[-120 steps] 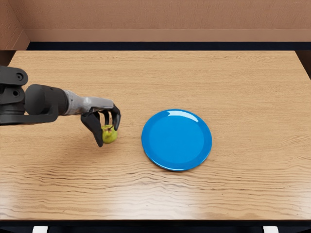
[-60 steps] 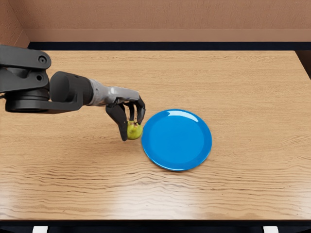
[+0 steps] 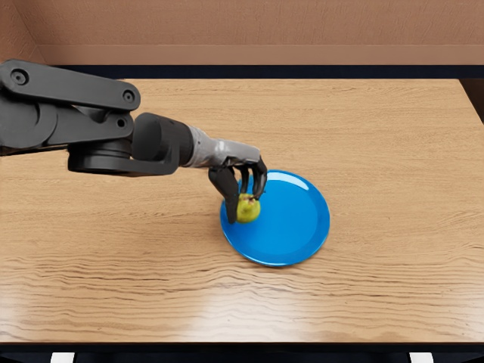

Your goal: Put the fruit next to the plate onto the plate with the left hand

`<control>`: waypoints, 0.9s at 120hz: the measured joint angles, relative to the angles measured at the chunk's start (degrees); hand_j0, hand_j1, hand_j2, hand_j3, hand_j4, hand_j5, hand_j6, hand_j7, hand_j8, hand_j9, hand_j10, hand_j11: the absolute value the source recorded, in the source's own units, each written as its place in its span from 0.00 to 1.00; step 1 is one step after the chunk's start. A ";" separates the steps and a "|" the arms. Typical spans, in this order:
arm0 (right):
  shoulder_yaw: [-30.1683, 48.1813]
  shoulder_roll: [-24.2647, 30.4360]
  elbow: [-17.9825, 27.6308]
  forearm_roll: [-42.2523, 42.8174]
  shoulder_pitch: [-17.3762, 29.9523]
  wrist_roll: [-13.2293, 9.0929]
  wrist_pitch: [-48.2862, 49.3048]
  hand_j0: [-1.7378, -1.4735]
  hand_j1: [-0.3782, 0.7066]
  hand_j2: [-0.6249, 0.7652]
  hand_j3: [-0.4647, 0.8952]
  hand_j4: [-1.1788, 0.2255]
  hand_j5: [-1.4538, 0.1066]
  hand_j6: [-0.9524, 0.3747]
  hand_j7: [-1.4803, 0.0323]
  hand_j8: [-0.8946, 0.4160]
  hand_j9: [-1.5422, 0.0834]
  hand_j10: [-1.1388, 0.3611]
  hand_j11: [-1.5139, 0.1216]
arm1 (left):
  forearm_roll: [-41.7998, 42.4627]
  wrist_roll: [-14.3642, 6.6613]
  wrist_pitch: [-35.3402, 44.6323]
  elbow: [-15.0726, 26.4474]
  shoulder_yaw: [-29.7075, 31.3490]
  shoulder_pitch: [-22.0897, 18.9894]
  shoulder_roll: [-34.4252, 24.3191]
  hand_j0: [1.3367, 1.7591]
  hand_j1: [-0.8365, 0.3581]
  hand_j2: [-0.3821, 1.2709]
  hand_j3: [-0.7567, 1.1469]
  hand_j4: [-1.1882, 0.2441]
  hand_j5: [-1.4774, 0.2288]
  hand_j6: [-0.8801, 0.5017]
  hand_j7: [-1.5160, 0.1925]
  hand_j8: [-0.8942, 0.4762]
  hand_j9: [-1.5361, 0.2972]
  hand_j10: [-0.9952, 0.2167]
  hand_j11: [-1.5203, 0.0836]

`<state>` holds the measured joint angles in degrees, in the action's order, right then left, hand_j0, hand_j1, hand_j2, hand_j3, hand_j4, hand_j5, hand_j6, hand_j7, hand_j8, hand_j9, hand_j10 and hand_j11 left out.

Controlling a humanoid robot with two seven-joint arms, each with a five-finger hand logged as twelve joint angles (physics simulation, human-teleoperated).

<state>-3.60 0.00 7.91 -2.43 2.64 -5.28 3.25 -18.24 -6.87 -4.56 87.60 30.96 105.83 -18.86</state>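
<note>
The left arm [image 3: 91, 125] comes in from the left side and reaches across the counter [image 3: 378, 136], its forearm slanting slightly downward to the wrist. The left hand [image 3: 240, 180] hangs palm-down with the fingers [image 3: 259, 184] pointing at the surface. They are curled and pinch the small yellow-green fruit [image 3: 247, 209] between the thumb on the near-left side and the other digits on the far-right side. The fruit sits just below the fingertips, above the left part of the blue plate [image 3: 295, 227], inside its rim; whether it touches the plate cannot be told. Most of the plate lies to the right of the fingers and slightly nearer the viewer, and its left rim is just left of the thumb. Bare counter lies to the left and on the far side of the fingers. Its far edge, under the brown wall [image 3: 257, 30], lies well beyond them, and the near and right edges are also well apart.
</note>
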 joint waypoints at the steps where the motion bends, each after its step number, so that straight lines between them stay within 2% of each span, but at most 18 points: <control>1: 0.00 0.00 0.00 0.00 0.00 0.00 0.00 0.30 0.05 0.45 0.34 0.82 0.91 0.70 0.96 0.66 0.93 0.74 0.91 | 0.00 -0.01 0.01 -0.09 -0.01 0.00 0.18 0.75 0.31 0.71 0.40 0.32 0.14 0.38 0.21 0.33 0.21 0.11 0.23; 51: 0.00 0.00 0.00 0.00 0.00 -0.01 0.00 0.30 0.05 0.45 0.34 0.82 0.91 0.70 0.96 0.66 0.93 0.74 0.91 | 0.13 -0.40 0.46 -2.99 -0.28 -1.24 4.60 0.75 0.31 0.70 0.40 0.32 0.15 0.38 0.21 0.32 0.21 0.11 0.23; 74: 0.00 0.00 0.00 -0.02 0.00 -0.02 0.00 0.30 0.05 0.45 0.34 0.82 0.91 0.70 0.96 0.66 0.93 0.74 0.91 | 0.04 -0.43 0.69 -3.61 -0.28 -1.92 6.14 0.76 0.29 0.73 0.40 0.31 0.21 0.34 0.26 0.30 0.25 0.15 0.28; 90: 0.00 0.00 0.00 -0.01 0.00 -0.02 0.00 0.30 0.05 0.45 0.34 0.82 0.91 0.70 0.96 0.66 0.93 0.74 0.91 | -0.02 -0.43 1.13 -4.57 -0.28 -2.47 6.90 0.76 0.37 0.56 0.40 0.37 0.32 0.30 0.35 0.27 0.34 0.25 0.38; 108: 0.00 0.00 0.00 0.00 0.00 -0.01 0.00 0.30 0.05 0.45 0.34 0.82 0.91 0.70 0.96 0.66 0.93 0.74 0.91 | -0.04 -0.43 1.78 -5.24 -0.36 -2.56 7.33 0.76 0.50 0.41 0.40 0.47 0.45 0.33 0.48 0.33 0.46 0.39 0.52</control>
<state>-3.60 0.00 7.91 -2.43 2.64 -5.29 3.25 -18.28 -7.30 -2.78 82.36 30.60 103.27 -11.52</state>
